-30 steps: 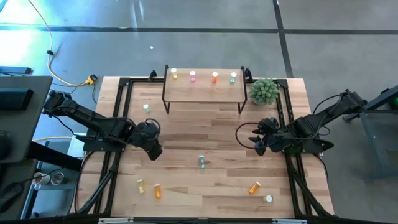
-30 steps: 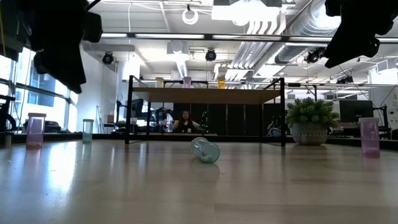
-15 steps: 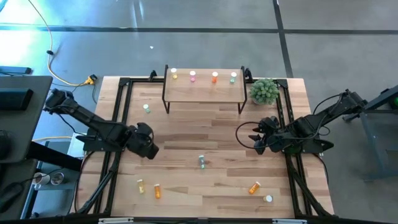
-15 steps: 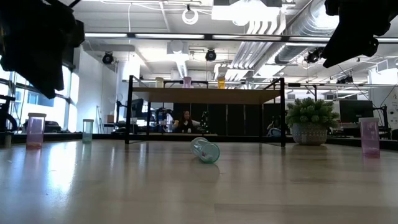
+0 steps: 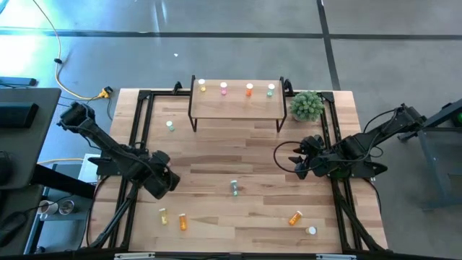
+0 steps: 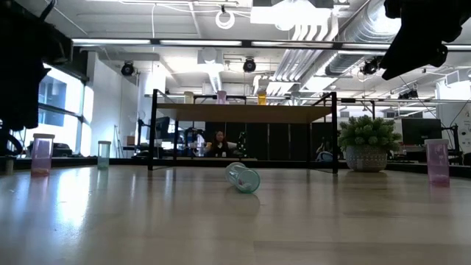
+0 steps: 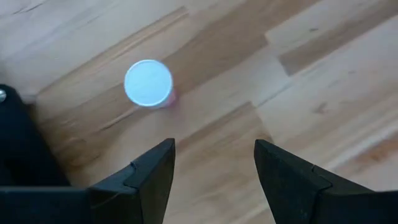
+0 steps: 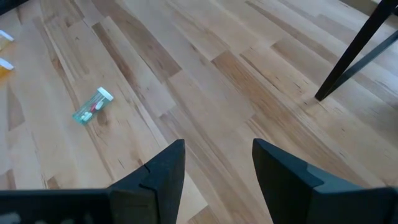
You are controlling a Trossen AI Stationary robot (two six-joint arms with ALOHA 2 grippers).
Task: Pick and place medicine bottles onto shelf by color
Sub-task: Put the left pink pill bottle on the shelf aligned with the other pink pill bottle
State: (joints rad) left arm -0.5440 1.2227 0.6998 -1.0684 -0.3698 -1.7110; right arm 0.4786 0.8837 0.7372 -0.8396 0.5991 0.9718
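My left gripper [image 5: 162, 182] hangs open over the table's left half, pointing steeply down. Just beyond its fingertips [image 7: 214, 168] stands an upright pink bottle with a white cap [image 7: 148, 83], untouched. My right gripper [image 5: 299, 165] waits open above the table's right half [image 8: 217, 162]. The shelf [image 5: 237, 105] stands at the far edge on thin black legs and carries a yellow [image 5: 202, 87], a pink [image 5: 224, 88], an orange [image 5: 249, 89] and a green bottle [image 5: 271, 89]. A green bottle [image 5: 234, 188] lies on its side mid-table [image 6: 243, 178].
A green bottle [image 5: 170, 126] stands far left. A yellow [image 5: 163, 215] and an orange bottle [image 5: 182, 221] sit near left, an orange one [image 5: 295, 217] lies near right beside a white-capped one [image 5: 312, 231]. A potted plant [image 5: 307, 106] stands right of the shelf. A person [image 6: 218, 143] sits beyond the table.
My left gripper has swung toward the table's near-left, sinking a little and rolling about its own axis; in the low view it has slid off toward the picture's left edge. Its fingers have stayed open. No bottle has moved.
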